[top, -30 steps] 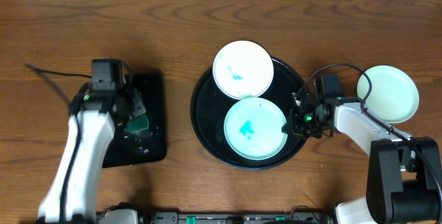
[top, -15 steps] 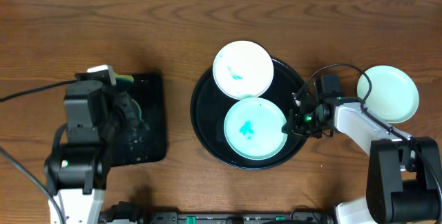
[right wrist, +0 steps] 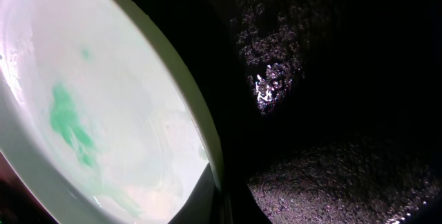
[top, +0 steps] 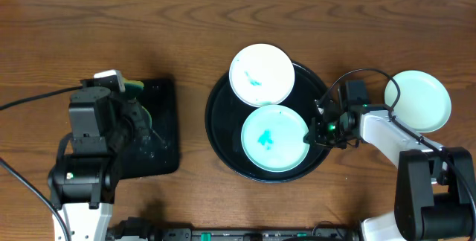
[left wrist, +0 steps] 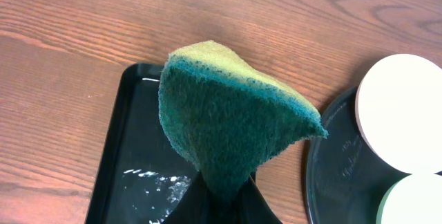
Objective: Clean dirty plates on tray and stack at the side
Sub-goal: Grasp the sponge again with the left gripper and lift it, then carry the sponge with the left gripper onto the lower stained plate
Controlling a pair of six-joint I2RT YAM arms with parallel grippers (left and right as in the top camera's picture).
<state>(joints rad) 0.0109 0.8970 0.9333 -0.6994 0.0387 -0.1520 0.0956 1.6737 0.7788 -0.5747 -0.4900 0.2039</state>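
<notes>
left hand (left wrist: 219, 207) clenched on sponge (left wrist: 228, 120), raised | right hand (top: 322, 129) pinches smeared plate (top: 274, 137) by its rim, plate to its left on tray (top: 221, 122) | advice: hold rim firm, bring sponge flat onto smear, scrub lightly so plate doesn't slip

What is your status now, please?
Left gripper shut on sponge, over small tray. Right gripper at rim of nearer smeared plate, grip unclear. No obstacle seen.

brown wood-grain table (top: 89, 33)
</notes>
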